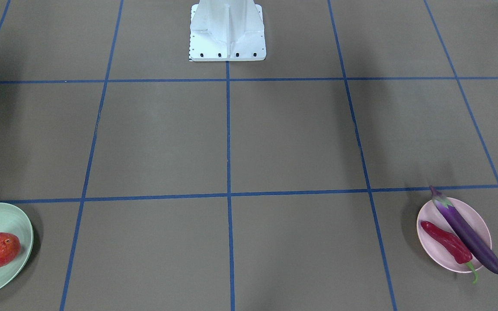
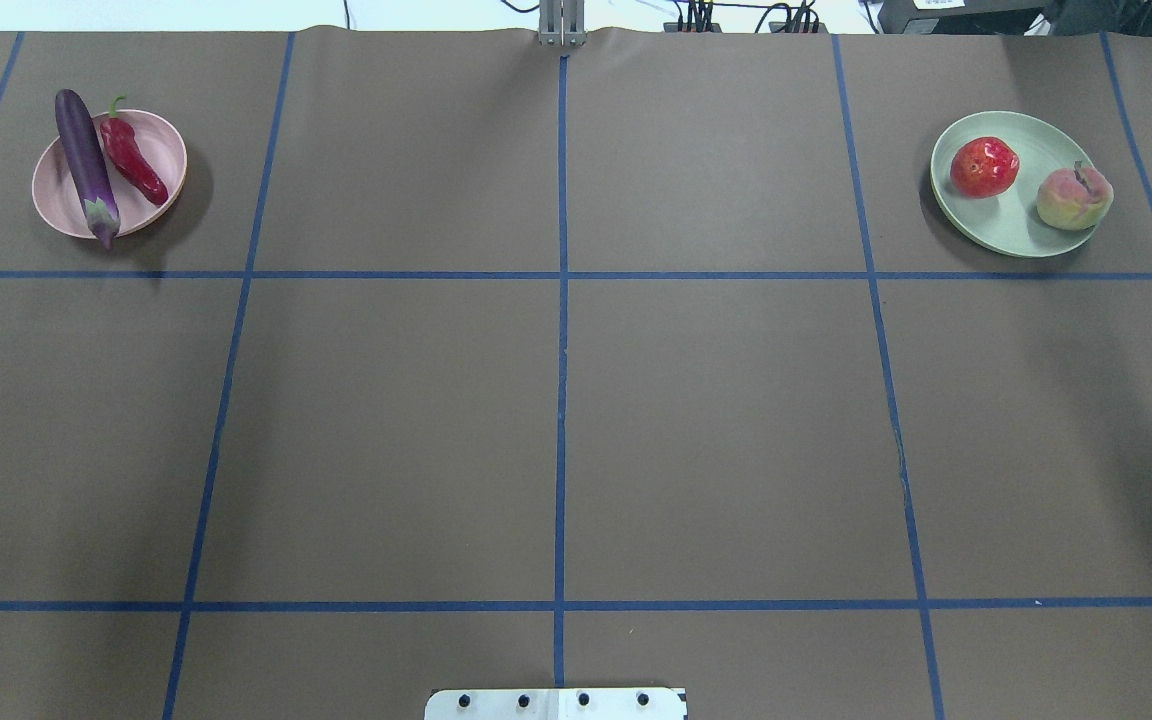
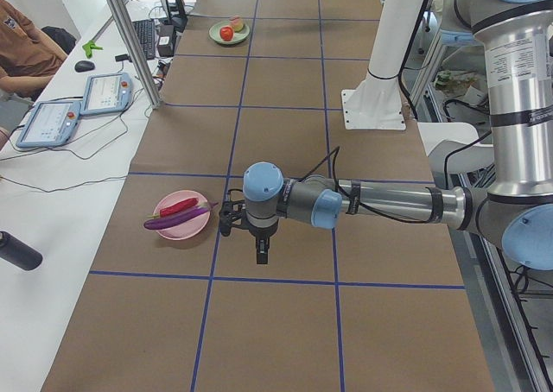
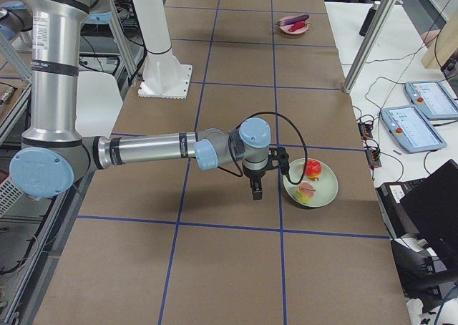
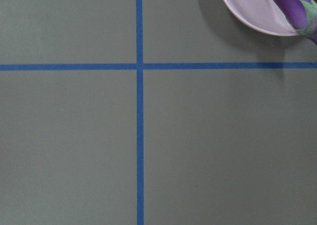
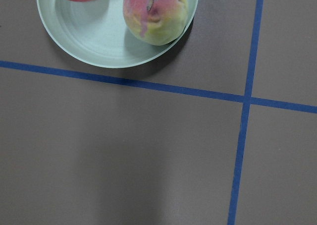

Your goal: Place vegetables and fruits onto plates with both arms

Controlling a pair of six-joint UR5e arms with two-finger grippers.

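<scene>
The pale pink plate (image 2: 164, 150) at the far left of the table holds the purple eggplant (image 2: 86, 165) and the red chili pepper (image 2: 133, 165), side by side. On the mint green plate (image 2: 1021, 228) at the far right lie the red-orange fruit (image 2: 984, 167) and the peach (image 2: 1074, 198). My left gripper (image 3: 262, 252) hangs above the table on the robot's side of the pink plate (image 3: 181, 226), touching nothing. My right gripper (image 4: 256, 192) hovers beside the green plate (image 4: 322, 192). Only the side views show either gripper, and both are open.
The white pedestal base (image 1: 227, 32) stands at the robot's edge. Blue tape lines (image 2: 561, 400) divide the brown table into squares. A side desk carries tablets (image 3: 104, 92), a keyboard and a black bottle (image 3: 17, 252); a person (image 3: 22, 42) sits there.
</scene>
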